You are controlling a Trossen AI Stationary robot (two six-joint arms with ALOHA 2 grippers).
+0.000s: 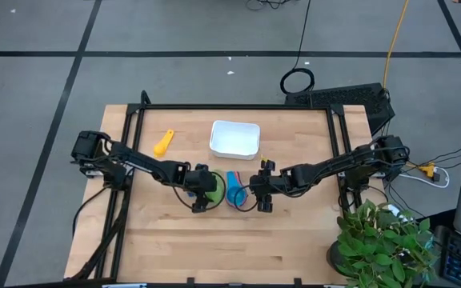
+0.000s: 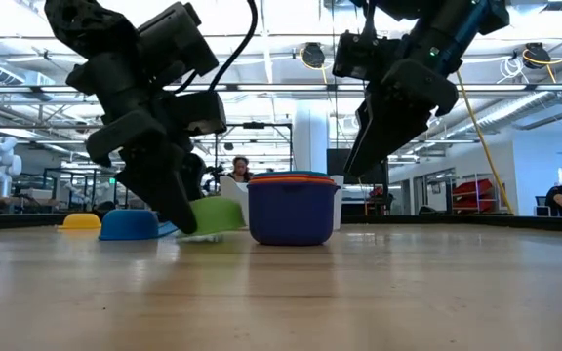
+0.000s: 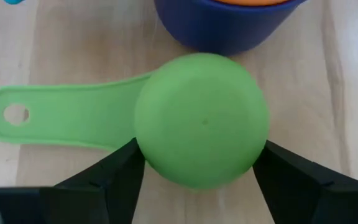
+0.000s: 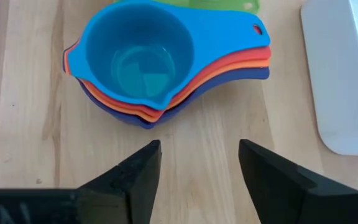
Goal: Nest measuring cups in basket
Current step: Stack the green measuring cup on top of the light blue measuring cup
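A stack of nested measuring cups (image 4: 148, 68) stands upright on the table: navy at the bottom, then red and orange, with a light blue one on top. A green cup (image 3: 201, 118) lies bowl-down beside the stack, its handle (image 3: 61, 115) pointing away. My left gripper (image 1: 202, 194) is closed around its bowl. My right gripper (image 4: 197, 165) is open and hovers on the other side of the stack (image 1: 237, 193), touching nothing. A yellow cup (image 1: 163, 143) lies left of the white basket (image 1: 234, 138). Another blue cup (image 2: 130, 224) rests upside down behind the left arm. My left gripper pinches the upturned green cup's round bowl (image 3: 148, 155) between its two fingers (image 3: 120, 174), one on each side, with the handle sticking out sideways past one finger. The fingers slant down from above. In the low view the cup (image 2: 213, 216) sits tilted, low over the table.
The basket (image 4: 340, 74) sits toward the far edge, behind the stack, and holds no cups. A potted plant (image 1: 382, 240) stands at the near right corner. Bare wood (image 1: 214, 248) lies in front of both grippers. People sit in the room beyond the table.
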